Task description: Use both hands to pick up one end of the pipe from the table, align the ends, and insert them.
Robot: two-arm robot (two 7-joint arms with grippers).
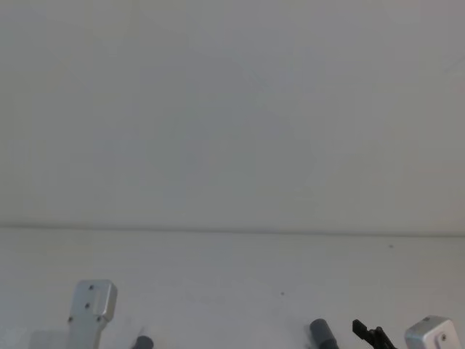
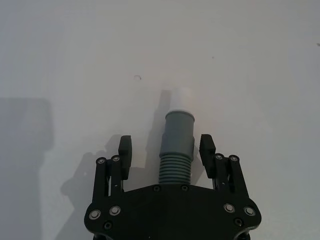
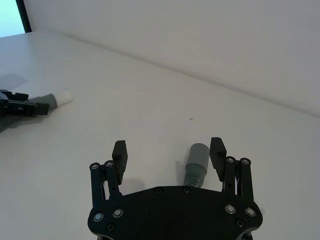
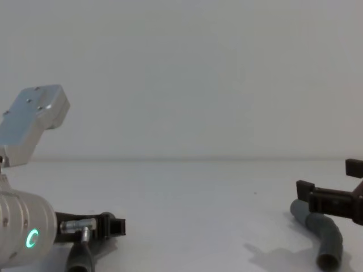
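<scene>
our left gripper [image 2: 166, 143] stands wide open, its fingers straddling the grey cuff [image 2: 178, 131] of one hose piece [image 2: 174, 170] with a gap on each side. the white tip [image 2: 181, 99] pokes out past the fingertips. our right gripper [image 3: 169, 147] is open too, with the other hose piece [image 3: 196, 165] between its fingers, close beside one. both pieces rest well apart on the white table [image 3: 150, 100].

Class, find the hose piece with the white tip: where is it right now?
The hose piece lies on the table on the robot's left, between the fingers of the open left gripper, with its white tip poking out beyond them.
</scene>
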